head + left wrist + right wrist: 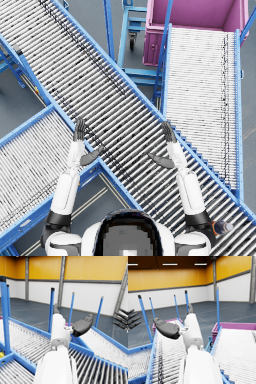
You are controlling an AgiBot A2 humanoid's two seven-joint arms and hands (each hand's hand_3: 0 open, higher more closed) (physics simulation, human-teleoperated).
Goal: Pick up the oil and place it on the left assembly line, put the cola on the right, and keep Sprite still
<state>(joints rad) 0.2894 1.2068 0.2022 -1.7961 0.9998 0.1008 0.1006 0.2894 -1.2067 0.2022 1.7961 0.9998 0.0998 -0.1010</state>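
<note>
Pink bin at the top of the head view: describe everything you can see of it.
The pink bin is an open-topped, plain magenta box, plastic-looking, with upright walls and a thin rim. It stands upright at the far end of the right roller conveyor, whose end covers its near edge. Its far side is cropped by the picture's edge.

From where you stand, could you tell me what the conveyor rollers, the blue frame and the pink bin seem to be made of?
The rollers look like bare metal, steel or aluminium: pale grey with a dull sheen. The blue frame is probably painted metal: even, saturated colour on square posts. The pink bin looks like moulded plastic: uniform matte pink, smooth walls.
</note>
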